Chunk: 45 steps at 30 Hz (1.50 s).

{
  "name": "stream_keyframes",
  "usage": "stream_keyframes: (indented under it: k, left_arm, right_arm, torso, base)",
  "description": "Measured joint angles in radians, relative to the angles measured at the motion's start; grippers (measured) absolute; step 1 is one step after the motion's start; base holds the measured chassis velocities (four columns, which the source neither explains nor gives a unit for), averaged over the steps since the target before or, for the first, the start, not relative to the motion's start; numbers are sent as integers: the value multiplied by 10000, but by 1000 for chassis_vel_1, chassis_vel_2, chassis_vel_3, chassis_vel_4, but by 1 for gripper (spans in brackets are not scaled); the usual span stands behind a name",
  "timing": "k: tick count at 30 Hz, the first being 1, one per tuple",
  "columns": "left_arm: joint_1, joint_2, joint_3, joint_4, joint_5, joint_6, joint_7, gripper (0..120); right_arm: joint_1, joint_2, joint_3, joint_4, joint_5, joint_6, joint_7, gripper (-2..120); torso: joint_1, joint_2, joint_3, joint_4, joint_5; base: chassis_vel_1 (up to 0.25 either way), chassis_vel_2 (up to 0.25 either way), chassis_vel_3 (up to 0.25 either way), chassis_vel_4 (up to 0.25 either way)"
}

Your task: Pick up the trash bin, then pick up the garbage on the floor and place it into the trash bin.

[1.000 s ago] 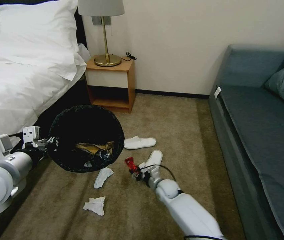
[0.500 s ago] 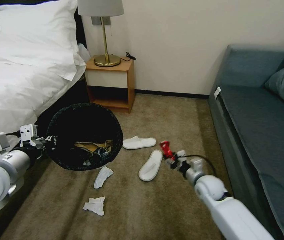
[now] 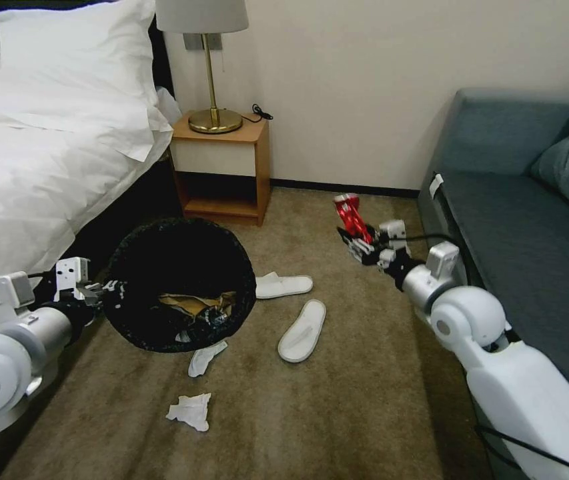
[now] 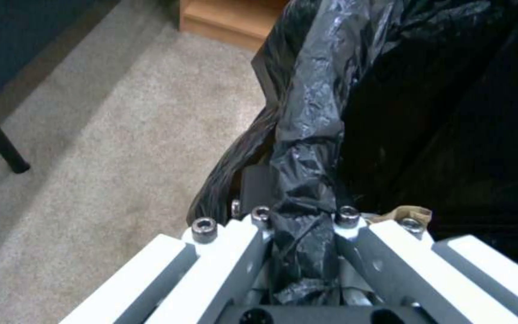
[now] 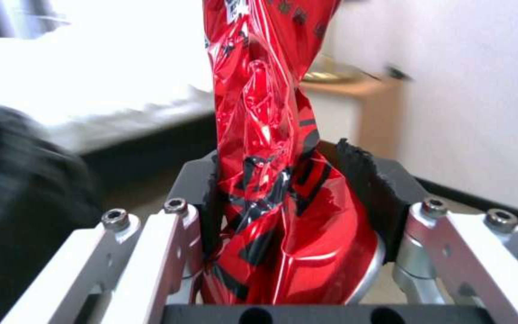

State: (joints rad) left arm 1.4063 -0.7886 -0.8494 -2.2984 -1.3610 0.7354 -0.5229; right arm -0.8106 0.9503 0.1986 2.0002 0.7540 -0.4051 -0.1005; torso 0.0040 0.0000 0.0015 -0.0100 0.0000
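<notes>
Two grips: left gripper (image 3: 97, 293) clamped on trash bin (image 3: 181, 293) rim, lower left; right gripper (image 3: 362, 243) pinching crushed red can (image 3: 349, 213) aloft, centre right (could miss the tilted bin). Tissues (image 3: 191, 410) left on carpet.

Left pincer (image 3: 112, 291) grips the rim of the tilted trash bin (image 3: 181, 293) beside the bed (image 3: 37, 167). Right pincer (image 3: 357, 241) holds a crushed red can (image 3: 349, 213) aloft. 2 slippers (image 3: 302, 331) and 2 tissues (image 3: 191, 410) lie on the carpet (image 3: 337, 400).
</notes>
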Motion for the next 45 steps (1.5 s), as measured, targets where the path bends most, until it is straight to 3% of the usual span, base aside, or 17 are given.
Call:
stream_keyframes:
  k: [6, 16, 28, 42, 45]
  left_arm:
    - [-105, 12, 63, 91, -7, 0, 32, 2]
    - [-64, 59, 70, 94, -123, 0, 19, 2]
    - [-46, 13, 171, 99, -317, 0, -226, 2]
    - [32, -139, 327, -77, -250, 0, -266, 2]
    - [57, -172, 343, -84, -207, 0, -265, 2]
  right_arm:
    - [1435, 229, -1472, 488, 566, -129, -89, 44]
    - [2187, 255, -3872, 947, 916, -176, -75, 44]
    - [2344, 261, -4781, 959, 897, -200, 55, 44]
    - [2602, 803, -4962, 967, 927, -305, 666, 97]
    - [2665, 903, -4914, 956, 937, -307, 711, 99]
  torso:
    - [0, 0, 0, 3, -1]
    - [0, 0, 0, 1, -1]
    - [0, 0, 0, 1, 0]
    - [0, 0, 0, 1, 0]
    - [0, -1, 0, 1, 0]
  base:
    - [0, 0, 0, 0]
    - [0, 0, 0, 0]
    - [0, 0, 0, 0]
    - [0, 0, 0, 0]
    - [0, 0, 0, 0]
